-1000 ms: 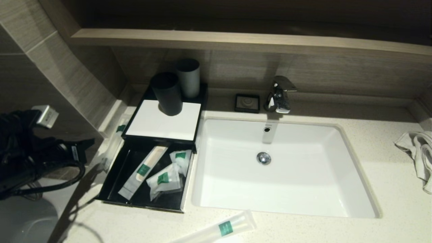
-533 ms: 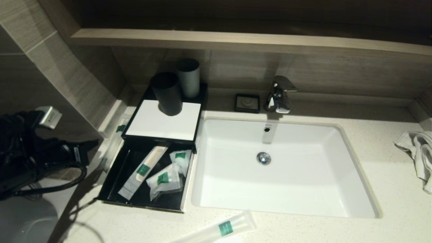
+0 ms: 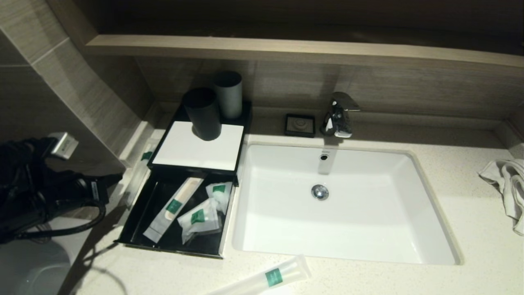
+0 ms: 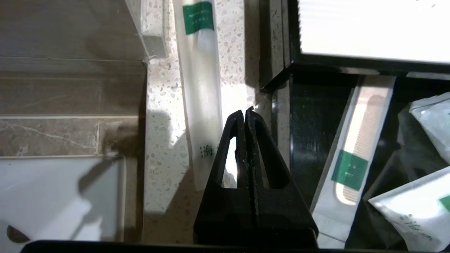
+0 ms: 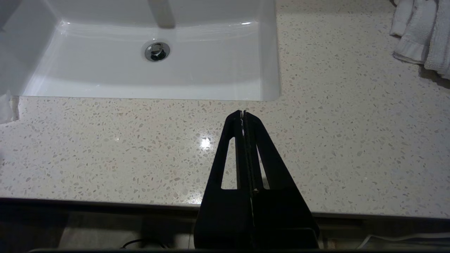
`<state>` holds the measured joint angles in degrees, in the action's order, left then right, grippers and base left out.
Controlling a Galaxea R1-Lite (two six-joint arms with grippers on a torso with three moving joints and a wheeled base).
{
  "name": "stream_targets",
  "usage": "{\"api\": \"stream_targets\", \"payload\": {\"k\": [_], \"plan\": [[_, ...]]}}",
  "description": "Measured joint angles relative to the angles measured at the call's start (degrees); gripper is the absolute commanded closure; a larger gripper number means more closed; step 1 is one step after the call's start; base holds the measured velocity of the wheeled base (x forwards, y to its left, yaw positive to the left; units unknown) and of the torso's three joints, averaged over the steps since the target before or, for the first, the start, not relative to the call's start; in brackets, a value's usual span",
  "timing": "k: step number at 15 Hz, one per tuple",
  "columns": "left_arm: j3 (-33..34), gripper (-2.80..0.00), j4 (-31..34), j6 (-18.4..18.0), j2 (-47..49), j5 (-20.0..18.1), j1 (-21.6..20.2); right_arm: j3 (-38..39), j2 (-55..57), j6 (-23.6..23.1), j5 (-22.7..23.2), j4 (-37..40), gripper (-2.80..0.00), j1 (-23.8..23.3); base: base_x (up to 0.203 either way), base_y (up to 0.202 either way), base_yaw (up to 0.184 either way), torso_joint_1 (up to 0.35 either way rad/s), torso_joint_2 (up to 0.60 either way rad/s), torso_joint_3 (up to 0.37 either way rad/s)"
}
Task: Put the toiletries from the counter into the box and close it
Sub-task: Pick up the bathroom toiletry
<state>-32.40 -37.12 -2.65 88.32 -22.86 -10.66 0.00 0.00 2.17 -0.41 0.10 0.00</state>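
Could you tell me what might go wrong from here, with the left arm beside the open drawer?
1. The slim packet lies in the narrow strip of counter between wall and box; the left gripper, its fingers shut, may knock the box while reaching in.
2. The flat clear film could slip from a pinch.
3. The tube packet at the counter's front edge could be forgotten.

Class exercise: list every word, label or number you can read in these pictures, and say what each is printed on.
"海": on the clear packet lying on the counter beside the box; the rest is hidden by the left gripper.
Green labels on the packets: print too small to read.
Pouch in the drawer: dark print, blurred.
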Motion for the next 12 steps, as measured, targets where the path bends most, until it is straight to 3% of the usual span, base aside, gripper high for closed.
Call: {"api": "stream_targets", "payload": {"k": [12], "plan": [[-1.9,0.0,7.7,-4.8,1.9,5.5,-0.1,0.0,0.0,0.0,0.0,0.0,0.0,0.0,0.0,0.0,0.0,0.0,0.0,0.0]]}}
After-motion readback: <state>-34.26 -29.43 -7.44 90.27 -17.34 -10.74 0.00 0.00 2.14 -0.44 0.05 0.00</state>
